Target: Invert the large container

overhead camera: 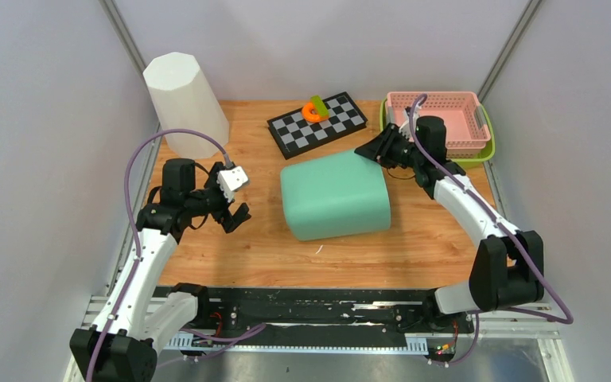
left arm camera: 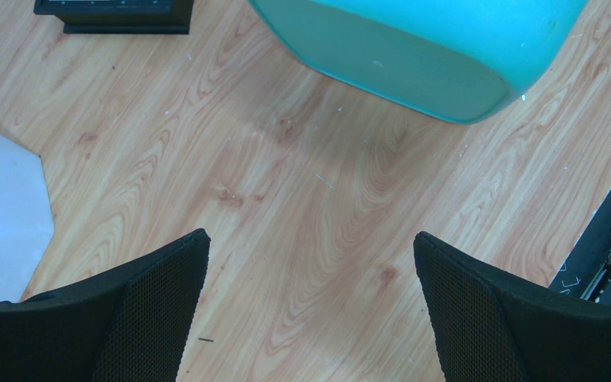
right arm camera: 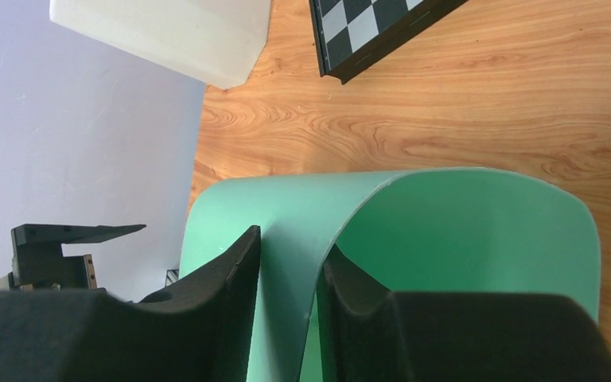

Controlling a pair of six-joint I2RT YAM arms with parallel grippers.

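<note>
green container (overhead camera: 334, 195) lies on its side. right gripper (right arm camera: 290, 247) straddles its rim, jaws slack, so it likely needs a re-grip to tip it over. left gripper (left arm camera: 310, 237) gapes wide, holding nothing.

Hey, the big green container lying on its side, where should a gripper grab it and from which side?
Take the green container by its thin wall at the open rim, one finger inside and one outside, coming from the far right, where the mouth faces. The body is broad and rounded, probably too wide to span. The right gripper stands astride that wall.
</note>
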